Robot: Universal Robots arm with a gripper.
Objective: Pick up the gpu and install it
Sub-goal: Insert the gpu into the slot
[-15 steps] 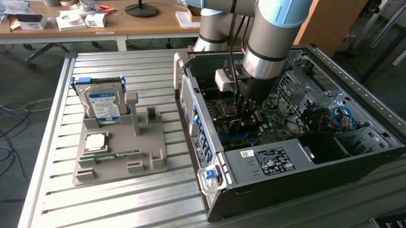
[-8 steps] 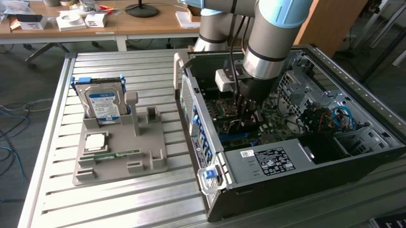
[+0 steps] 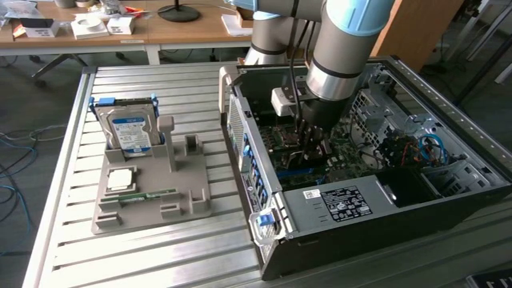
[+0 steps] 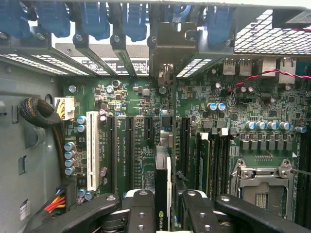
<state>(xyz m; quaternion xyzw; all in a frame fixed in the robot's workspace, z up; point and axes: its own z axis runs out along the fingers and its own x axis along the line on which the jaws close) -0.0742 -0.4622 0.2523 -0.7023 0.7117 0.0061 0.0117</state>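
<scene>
**Inspector:** Jaws?
**Recorder:** Clamped on the gpu (image 4: 163, 167), one finger (image 4: 141, 211) on each side. The gripper (image 4: 163, 213) is inside the case (image 3: 360, 240).
**Inspector:** Card position?
**Recorder:** On edge over the motherboard (image 4: 243, 111), among the black slots, with its bracket toward the case's rear edge. Cannot tell whether it is seated.
**Inspector:** Writing?
**Recorder:** Nvidia logo on the card's edge. White label (image 3: 340, 204) on the case, unreadable.
**Inspector:** Clearance?
**Recorder:** White slot (image 4: 92, 150) is near but apart. CPU socket (image 4: 262, 187) is well apart.
</scene>
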